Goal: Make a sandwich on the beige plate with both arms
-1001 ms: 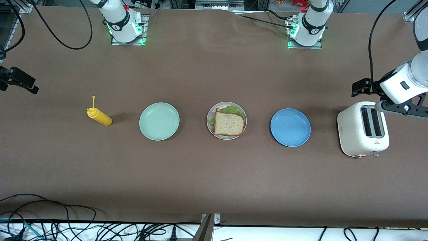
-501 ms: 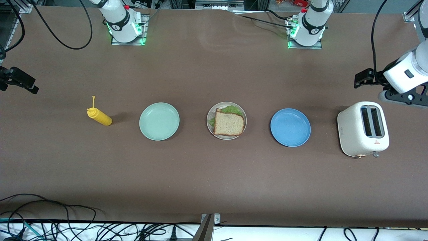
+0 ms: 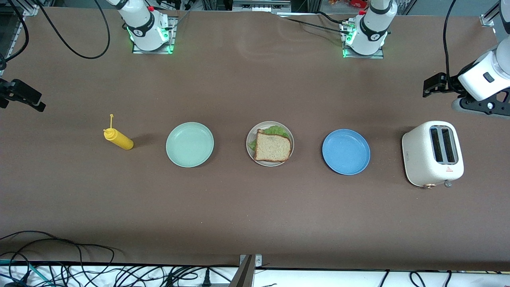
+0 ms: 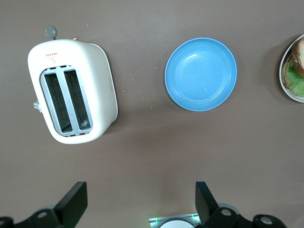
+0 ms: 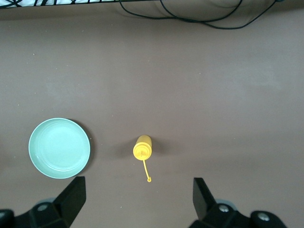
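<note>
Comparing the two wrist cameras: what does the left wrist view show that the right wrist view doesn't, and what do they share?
Only the left wrist view shows the white toaster, the blue plate and, at the frame edge, part of the beige plate with the sandwich. Only the right wrist view shows the mint green plate, the yellow squeeze bottle and black cables at the table edge. Both show the brown table and their own open gripper: left gripper, right gripper.

The front view looks down from high across the table [image 3: 255, 207], facing both bases. Each wrist view looks straight down from high. Front and left wrist views share the toaster [image 3: 432, 153] [image 4: 71, 90]; front and right share the bottle [image 3: 118, 138] [image 5: 142, 147].
</note>
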{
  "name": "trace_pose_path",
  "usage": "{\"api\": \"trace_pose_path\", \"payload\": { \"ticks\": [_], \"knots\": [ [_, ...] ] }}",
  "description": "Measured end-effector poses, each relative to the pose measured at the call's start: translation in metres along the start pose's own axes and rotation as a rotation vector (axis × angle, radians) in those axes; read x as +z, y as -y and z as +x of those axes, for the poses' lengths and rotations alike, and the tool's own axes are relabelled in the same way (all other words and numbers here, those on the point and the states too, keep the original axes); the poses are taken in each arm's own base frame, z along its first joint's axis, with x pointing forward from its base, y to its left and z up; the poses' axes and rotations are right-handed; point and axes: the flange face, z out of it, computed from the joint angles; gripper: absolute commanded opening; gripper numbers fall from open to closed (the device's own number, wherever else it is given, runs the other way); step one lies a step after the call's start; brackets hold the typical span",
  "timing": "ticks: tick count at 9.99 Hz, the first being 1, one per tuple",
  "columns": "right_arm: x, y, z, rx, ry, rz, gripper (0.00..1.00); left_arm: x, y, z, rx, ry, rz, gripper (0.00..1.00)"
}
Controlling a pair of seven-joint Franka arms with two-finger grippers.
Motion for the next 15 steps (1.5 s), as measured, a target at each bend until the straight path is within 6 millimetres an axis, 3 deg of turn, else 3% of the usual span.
{"api": "trace_pose_path", "payload": {
  "ticks": [7,11,13,15],
  "knots": [
    [-0.03,-0.009,-0.011,0.002,-0.044,0.004,1.0,-0.001,-0.01,0.005,0.02,-0.005,0.003,1.0],
    [-0.03,-0.022,-0.012,0.025,-0.041,0.001,1.0,0.008,-0.008,0.016,0.019,0.007,0.0,1.0],
    [-0.027,-0.019,-0.012,0.022,-0.033,0.009,1.0,-0.003,-0.006,0.02,0.015,-0.022,0.003,1.0],
    [-0.011,-0.007,-0.009,0.01,0.0,0.046,1.0,-0.014,-0.001,0.023,0.009,-0.047,0.005,1.0]
  ]
}}
